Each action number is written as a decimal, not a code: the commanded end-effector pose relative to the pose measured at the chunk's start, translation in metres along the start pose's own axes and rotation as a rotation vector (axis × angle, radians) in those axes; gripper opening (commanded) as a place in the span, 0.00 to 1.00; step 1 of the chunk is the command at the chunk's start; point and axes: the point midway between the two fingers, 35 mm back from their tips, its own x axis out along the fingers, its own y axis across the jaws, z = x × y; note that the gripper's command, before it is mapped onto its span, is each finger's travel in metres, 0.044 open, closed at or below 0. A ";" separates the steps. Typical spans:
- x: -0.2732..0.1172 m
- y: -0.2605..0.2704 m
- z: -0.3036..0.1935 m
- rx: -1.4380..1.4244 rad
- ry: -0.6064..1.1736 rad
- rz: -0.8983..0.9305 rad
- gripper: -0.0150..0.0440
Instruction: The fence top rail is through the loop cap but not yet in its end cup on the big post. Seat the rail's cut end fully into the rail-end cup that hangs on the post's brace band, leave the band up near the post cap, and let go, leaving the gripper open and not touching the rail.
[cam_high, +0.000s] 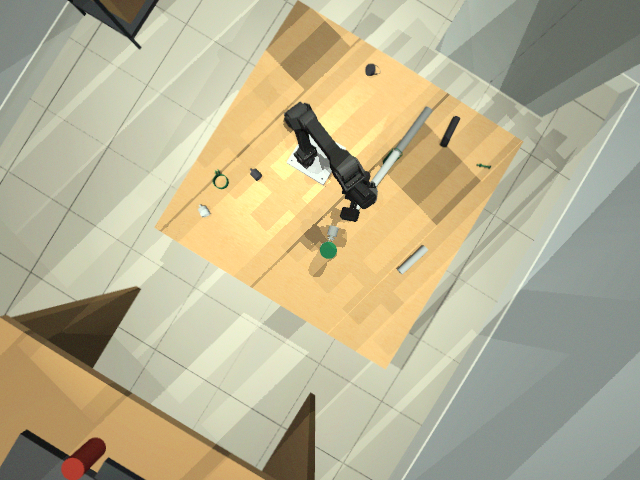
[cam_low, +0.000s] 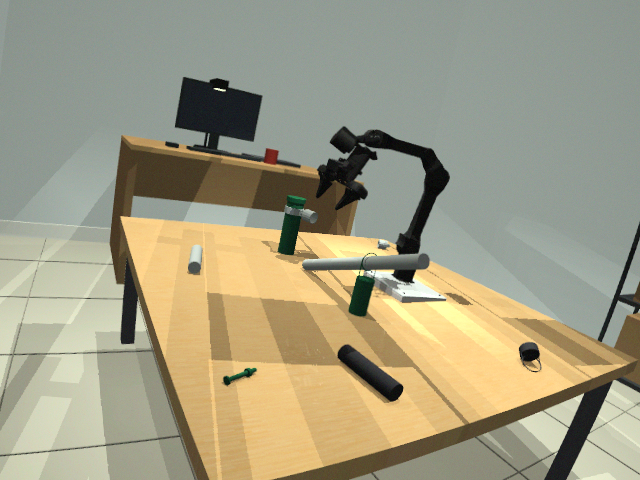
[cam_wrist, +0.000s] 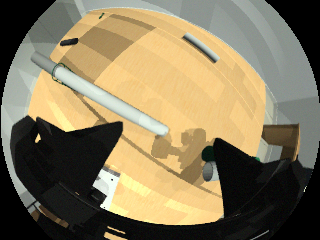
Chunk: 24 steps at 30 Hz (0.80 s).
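The long grey rail (cam_high: 413, 130) (cam_low: 336, 263) (cam_wrist: 100, 97) passes through the wire loop above the short green post (cam_low: 361, 295). Its far end is free and low, apart from the cup. The big green post (cam_low: 288, 232) stands upright, its round cap (cam_high: 328, 250) seen from above. The brace band (cam_low: 293, 211) sits just below the cap, and the grey end cup (cam_high: 332, 230) (cam_low: 310, 216) (cam_wrist: 208, 171) hangs on it, mouth empty. My gripper (cam_low: 327, 202) (cam_wrist: 170, 135) is open and empty, above the table between the rail's free end and the cup. The arm partly hides the rail's end in the top view.
A short grey tube (cam_high: 412, 259) (cam_low: 194, 259) (cam_wrist: 201, 47) lies beyond the rail. A black tube (cam_high: 450, 131) (cam_low: 369, 372) (cam_wrist: 69, 42), a green bolt (cam_high: 483, 165) (cam_low: 239, 376) and a black loop cap (cam_high: 370, 69) (cam_low: 528, 351) lie near the edges. A small grey cap (cam_high: 204, 210) (cam_low: 382, 243) lies beyond the base.
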 end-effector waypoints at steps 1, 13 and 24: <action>0.001 -0.041 -0.023 -0.512 -0.018 0.059 1.00; -0.001 -0.090 -0.065 -1.007 -0.105 0.095 1.00; -0.005 -0.113 -0.089 -1.429 -0.177 0.060 1.00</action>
